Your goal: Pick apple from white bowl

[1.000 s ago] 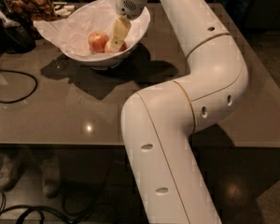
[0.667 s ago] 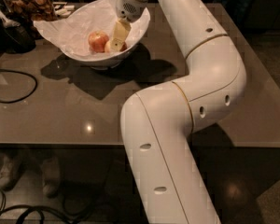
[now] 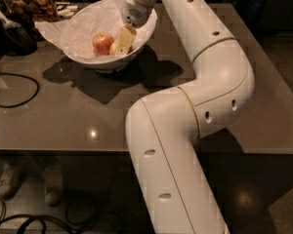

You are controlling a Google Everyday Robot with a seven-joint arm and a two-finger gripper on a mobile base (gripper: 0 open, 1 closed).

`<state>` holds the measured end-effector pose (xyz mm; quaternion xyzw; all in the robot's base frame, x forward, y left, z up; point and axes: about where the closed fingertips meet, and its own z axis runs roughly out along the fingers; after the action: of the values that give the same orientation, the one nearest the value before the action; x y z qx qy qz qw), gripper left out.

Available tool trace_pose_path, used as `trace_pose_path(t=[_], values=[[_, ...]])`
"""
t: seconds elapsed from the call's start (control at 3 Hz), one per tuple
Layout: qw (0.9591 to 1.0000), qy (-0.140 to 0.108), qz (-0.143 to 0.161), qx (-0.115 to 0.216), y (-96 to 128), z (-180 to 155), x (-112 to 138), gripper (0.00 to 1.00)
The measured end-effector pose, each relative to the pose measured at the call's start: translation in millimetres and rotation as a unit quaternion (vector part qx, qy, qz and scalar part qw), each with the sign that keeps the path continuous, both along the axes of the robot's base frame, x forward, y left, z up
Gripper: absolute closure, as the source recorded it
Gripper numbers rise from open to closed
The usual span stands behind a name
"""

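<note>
Toward the far left corner of the tabletop (image 3: 78, 121): white bowl (image 3: 95, 62), wide and glossy, slanted rim, lined with crinkled white paper (image 3: 63, 30) spilling past the rim on the left.

Inside the bowl, on the paper, near its middle: apple (image 3: 102, 43), small, round, orange-red with a paler patch.

Just right of the apple: pincer (image 3: 120, 46), pale yellowish, reaching down into the bowl from the far rim, low against the paper. Close beside the apple, touching or just apart, cannot tell which. How far open: cannot tell. Hold on anything: cannot tell either.

Across the right half of the tabletop: white arm (image 3: 200, 96), rising from the near edge, bent sharply, then leaning back left to the bowl.

Along the left edge: looped black cable (image 3: 37, 87). At the far left corner, just beyond the paper: container of brown contents (image 3: 31, 6).
</note>
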<state>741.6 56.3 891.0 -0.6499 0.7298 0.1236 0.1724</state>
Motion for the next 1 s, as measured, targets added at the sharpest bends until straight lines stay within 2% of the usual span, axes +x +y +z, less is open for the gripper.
trace_pose_path(t=[1.0], values=[[0.9998,0.021,0.000,-0.001,2,-18,0,0.23]])
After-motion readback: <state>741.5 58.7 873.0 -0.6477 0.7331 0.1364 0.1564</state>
